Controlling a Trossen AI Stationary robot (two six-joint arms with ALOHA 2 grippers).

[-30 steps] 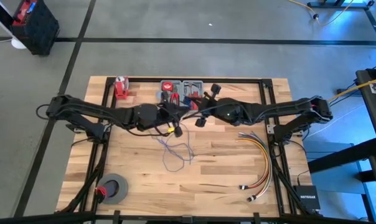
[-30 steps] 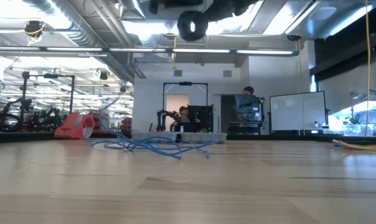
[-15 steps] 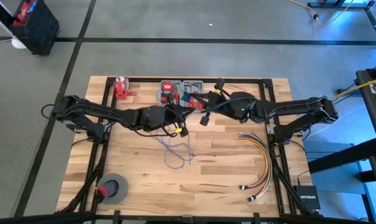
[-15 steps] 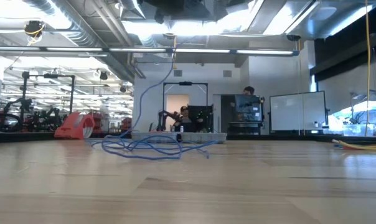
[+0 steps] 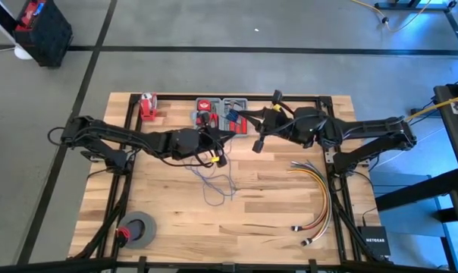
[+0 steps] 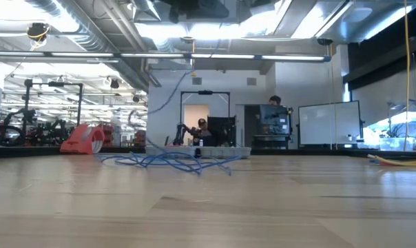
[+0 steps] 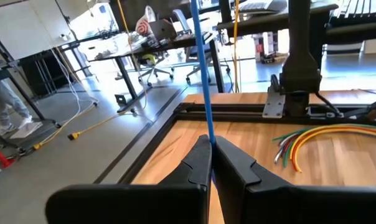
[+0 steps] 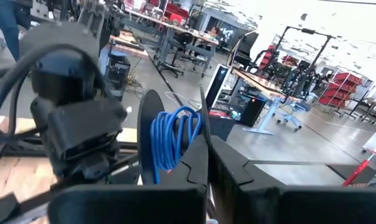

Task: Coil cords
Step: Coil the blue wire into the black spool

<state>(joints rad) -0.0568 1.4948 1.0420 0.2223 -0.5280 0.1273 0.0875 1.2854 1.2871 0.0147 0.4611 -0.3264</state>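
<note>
The thin blue cord lies in a loose tangle (image 5: 214,184) on the wooden table, also seen in the low view (image 6: 163,160). One strand rises from it (image 6: 168,93) to the grippers above. My left gripper (image 5: 218,144) hangs over the tangle's far end, shut on the cord (image 7: 200,74). My right gripper (image 5: 255,136) is just to its right, above the table, with shut fingers. Beside those fingers, several turns of the blue cord (image 8: 173,140) are wound next to a dark round disc (image 8: 147,134). My left gripper pinches a single strand of the cord (image 7: 207,138) between its two fingertips. The strand runs straight and taut away from the tips. My right gripper is shut beside the wound turns (image 8: 191,134). They are lifted clear of the table. Its own fingers hide where they meet.
A bundle of yellow, orange and red cables (image 5: 316,189) lies at the right. A grey tape roll (image 5: 138,227) sits at the near left. Trays with red parts (image 5: 221,110) and a red object (image 5: 146,106) stand along the far edge.
My right gripper has risen, carrying the wound turns. A strand of cord has been drawn up from the tangle. The rest of the tangle has stayed on the table.
</note>
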